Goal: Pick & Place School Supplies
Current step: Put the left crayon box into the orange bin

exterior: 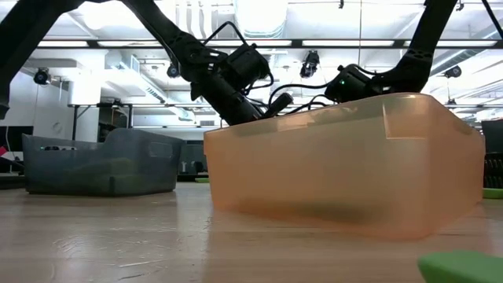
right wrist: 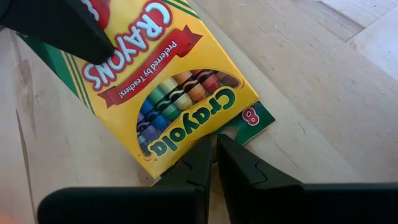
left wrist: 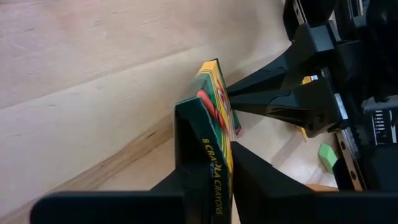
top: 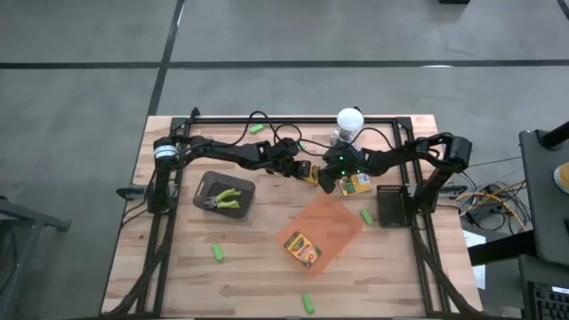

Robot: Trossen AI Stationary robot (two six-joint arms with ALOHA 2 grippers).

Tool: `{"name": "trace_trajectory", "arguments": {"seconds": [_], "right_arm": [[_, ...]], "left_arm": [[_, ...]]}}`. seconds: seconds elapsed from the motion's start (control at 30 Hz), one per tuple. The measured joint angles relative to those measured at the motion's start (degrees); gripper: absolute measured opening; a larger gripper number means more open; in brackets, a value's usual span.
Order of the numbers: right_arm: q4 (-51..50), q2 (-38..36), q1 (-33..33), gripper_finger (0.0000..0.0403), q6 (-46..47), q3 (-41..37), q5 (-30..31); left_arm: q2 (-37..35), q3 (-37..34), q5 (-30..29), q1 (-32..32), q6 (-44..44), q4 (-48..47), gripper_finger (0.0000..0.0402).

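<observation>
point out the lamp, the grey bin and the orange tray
lamp (top: 350, 118), high view, its round white head
grey bin (top: 212, 183), high view, bare floor near a corner
orange tray (top: 333, 222), high view, bare part of its floor

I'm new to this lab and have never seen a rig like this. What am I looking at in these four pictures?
It is a robot with two dark arms working at a wooden table. One picture looks straight down from above, one looks level across the tabletop, and the other two come from cameras on each arm's wrist.

The left gripper has its jaws shut on a crayon box. The right gripper has its jaws shut too, with the tips at that box's edge. I cannot tell whether it grips anything.

On the table there is an orange tray with a second crayon box in it, and a grey bin holding a green-handled tool. Small green pieces lie scattered, and a white lamp stands at the far edge.
</observation>
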Motion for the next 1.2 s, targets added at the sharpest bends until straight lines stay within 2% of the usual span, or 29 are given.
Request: {"name": "trace_trajectory", "arguments": {"seconds": [0.17,0.23,0.4,0.53,0.73,0.9,1.2], "right_arm": [[0.28,-0.17,0.0,0.0027,0.09,0.0,0.27],[0.17,-0.74,0.19,0.0027,0.07,0.0,2.15],[1.28,-4.08,0.2,0.0027,0.07,0.2,4.92],[-1.47,-7.42,0.36,0.0027,0.13,0.03,7.18],[-11.52,-14.87,0.33,0.0027,-0.04,-0.08,13.4],[-15.61,-22.77,0.62,0.0027,-0.99,-0.69,13.29],[-15.7,-37.36,3.21,0.0027,-2.28,-2.67,13.27]], "left_arm": [[-0.02,0.0,-0.11,0.0,0.02,-0.29,0.0051],[-0.04,0.04,-0.22,0.0,0.02,-0.29,0.0051],[-0.04,0.07,-0.21,-0.02,0.01,-0.34,0.0051],[-0.04,0.07,0.0,-0.04,0.03,-0.6,0.0051],[-0.04,0.07,-0.02,-0.02,0.2,-0.82,0.0051],[-0.05,0.07,0.27,0.02,1.02,-0.82,0.0051],[-2.4,-0.09,0.85,0.02,5.84,-1.21,0.0051]]}}
